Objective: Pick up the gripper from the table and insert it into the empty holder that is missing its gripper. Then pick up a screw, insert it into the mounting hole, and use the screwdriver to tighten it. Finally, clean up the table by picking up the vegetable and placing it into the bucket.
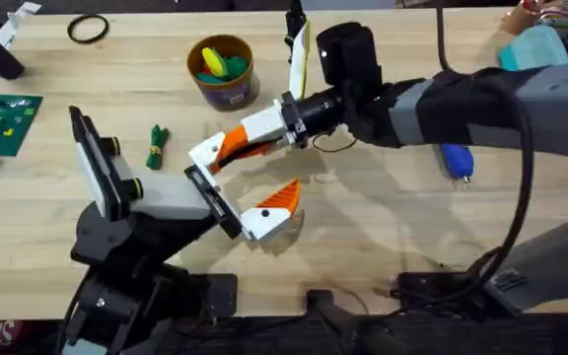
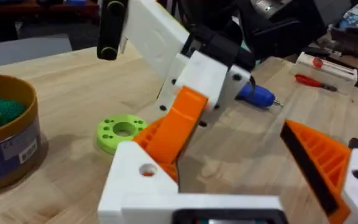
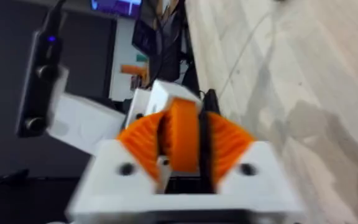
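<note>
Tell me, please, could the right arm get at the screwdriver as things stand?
Probably not at once: the right gripper is shut on the gripper, holding it at the holder. The screwdriver lies uncovered on the table beside that arm, so it looks reachable once freed.

Both arms are finished in black and grey housings with black cables routed along the right arm [image 1: 481, 94], while each gripper, left [image 1: 249, 202] and right [image 1: 227, 148], is built from white plastic blocks with round screw holes and fitted with orange ribbed wedge-shaped fingers [image 2: 178, 121].
</note>
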Available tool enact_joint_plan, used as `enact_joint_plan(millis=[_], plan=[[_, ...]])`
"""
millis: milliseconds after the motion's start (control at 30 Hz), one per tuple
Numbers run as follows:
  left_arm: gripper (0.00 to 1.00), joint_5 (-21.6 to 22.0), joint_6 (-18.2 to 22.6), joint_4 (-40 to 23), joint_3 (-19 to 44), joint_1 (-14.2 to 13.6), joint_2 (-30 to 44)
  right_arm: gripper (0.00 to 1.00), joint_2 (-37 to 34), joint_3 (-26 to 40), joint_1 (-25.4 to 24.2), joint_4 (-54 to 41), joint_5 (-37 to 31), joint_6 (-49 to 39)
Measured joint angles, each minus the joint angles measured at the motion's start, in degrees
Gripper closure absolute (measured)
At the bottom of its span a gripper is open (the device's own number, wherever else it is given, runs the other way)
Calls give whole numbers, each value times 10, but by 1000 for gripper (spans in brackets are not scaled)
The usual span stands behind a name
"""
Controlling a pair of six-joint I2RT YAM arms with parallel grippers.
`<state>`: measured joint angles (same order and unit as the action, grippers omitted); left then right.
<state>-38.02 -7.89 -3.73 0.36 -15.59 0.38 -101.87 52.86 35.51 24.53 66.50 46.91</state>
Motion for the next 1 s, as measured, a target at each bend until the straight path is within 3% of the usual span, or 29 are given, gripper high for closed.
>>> enact_joint_plan(millis=[100, 267, 433, 567, 667, 1000], plan=[[14, 1, 6, -1, 1, 0, -1, 229, -9, 0, 0, -6, -18, -2], [14, 3, 10, -2, 2, 0, -1, 10, -15, -2, -1, -6, -26, -2], [14, -2, 15, -3, 2, 0, -1, 6, -15, -2, -3, 0, -17, 2], [14, -68, 17, -6, 2, -16, -1, 6, -15, -2, -1, 6, -4, 18], [14, -92, 17, -7, 2, -18, -1, 6, -15, -2, -7, 6, 8, 29], [15, -115, 17, -9, 2, -18, -1, 6, -16, -2, -54, 7, 43, 41]])
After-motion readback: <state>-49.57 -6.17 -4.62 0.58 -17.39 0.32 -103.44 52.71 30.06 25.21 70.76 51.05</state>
